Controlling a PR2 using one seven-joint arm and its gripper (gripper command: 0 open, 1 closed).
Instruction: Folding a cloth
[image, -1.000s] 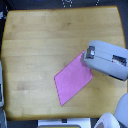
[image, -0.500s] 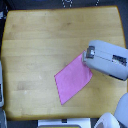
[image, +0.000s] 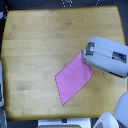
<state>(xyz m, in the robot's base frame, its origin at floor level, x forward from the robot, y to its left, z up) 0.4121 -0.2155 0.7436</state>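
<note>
PR2 arm poised at cloth's corner

The gripper (image: 86, 54) has barely moved; the pink cloth (image: 73, 78) lies unfolded on the wooden table (image: 35, 45). Finger state cannot be told.

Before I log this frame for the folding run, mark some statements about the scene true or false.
1. The cloth is pink. True.
2. The cloth is folded into a small square. False: it lies flat as one four-cornered sheet.
3. The arm comes in from the exterior view's right. True.
4. The cloth hangs over the table edge. False: it lies wholly on the wood.
5. The hand's fingers show clearly. False: the arm's casing hides them.
</note>
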